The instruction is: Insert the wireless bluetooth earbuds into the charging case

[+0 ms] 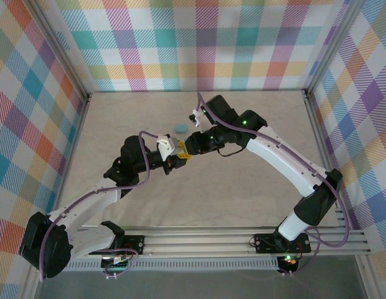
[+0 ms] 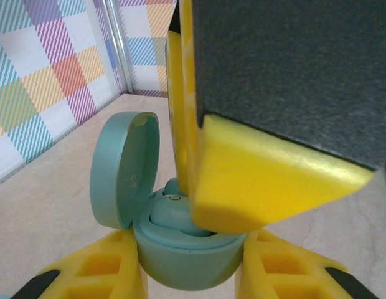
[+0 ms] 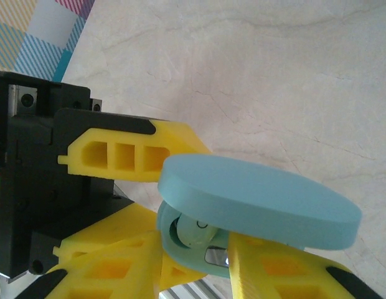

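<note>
1. Left arm (image 1: 87, 205): it reaches from its base at the near left edge up and right to the table's middle, elbow bent.
2. Left gripper (image 2: 193, 242): clenched on the charging case (image 2: 187, 258). One yellow finger presses each side of the base and holds it above the table (image 1: 118, 118).
3. Charging case: upright, with its hinged lid (image 2: 121, 168) swung open to the left in the left wrist view.
4. Earbud (image 2: 170, 208): a pale teal bud sitting in the case's well, directly under the right gripper's tips.
5. Right gripper (image 3: 196, 248): it points down into the open case, and its fingers (image 2: 268, 180) cover most of the well. The jaws look slightly parted around the bud and are not pinching it.
6. Right arm (image 1: 286, 168): it arches from the near right base up and left to meet the left gripper tip to tip.
7. Second teal case (image 1: 179, 128): closed and flat on the table just beyond the two grippers, touching neither.
8. Plaid walls (image 1: 199, 43): they enclose the table on three sides.
</note>
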Robot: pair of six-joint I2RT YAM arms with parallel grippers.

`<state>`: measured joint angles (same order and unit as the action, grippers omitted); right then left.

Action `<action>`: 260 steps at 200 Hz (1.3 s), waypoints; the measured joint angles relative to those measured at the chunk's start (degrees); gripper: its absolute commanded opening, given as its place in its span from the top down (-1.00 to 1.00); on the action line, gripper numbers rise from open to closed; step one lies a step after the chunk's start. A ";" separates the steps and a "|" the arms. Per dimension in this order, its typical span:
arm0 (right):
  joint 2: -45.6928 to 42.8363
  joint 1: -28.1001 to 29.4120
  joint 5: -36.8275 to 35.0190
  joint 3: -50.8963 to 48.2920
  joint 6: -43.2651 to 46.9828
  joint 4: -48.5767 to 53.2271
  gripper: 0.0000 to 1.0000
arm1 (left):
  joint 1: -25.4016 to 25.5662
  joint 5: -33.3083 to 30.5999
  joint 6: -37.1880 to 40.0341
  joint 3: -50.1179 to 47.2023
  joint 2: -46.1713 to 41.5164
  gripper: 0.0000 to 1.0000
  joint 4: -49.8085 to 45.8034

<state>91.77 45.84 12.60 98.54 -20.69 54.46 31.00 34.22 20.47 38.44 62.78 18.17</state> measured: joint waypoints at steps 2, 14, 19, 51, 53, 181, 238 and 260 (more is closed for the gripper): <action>0.02 0.00 0.00 0.13 0.02 0.09 0.30 | 0.00 0.00 0.02 0.00 -0.04 1.00 0.00; 0.02 0.00 -0.15 0.61 0.02 0.22 0.29 | 0.00 0.00 0.02 0.00 -0.22 1.00 -0.02; 0.02 0.00 -0.20 0.85 0.04 0.28 0.28 | 0.02 -0.02 0.02 0.00 -0.28 1.00 0.00; -0.11 -0.02 -0.90 1.77 0.66 0.31 0.25 | 0.07 -0.02 0.20 0.00 -0.52 1.00 -0.02; -0.17 -0.02 -0.96 1.79 0.70 0.31 0.25 | 0.04 -0.02 0.17 0.00 -0.55 1.00 -0.04; -3.30 -4.61 -4.61 3.45 3.61 -1.75 0.20 | 0.11 -0.44 -0.28 -1.53 -6.73 1.00 -0.22; 0.63 -5.38 -0.70 3.23 3.39 -4.57 0.26 | 0.11 -0.90 -1.55 -1.75 -8.17 1.00 -1.55; 1.20 -5.38 1.18 3.02 3.37 -4.94 0.26 | 0.11 -1.29 -1.70 -1.75 -8.17 1.00 -1.57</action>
<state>92.97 40.47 13.78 101.56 -17.32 49.52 31.11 32.93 18.76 36.69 54.61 16.60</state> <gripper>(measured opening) 0.370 0.311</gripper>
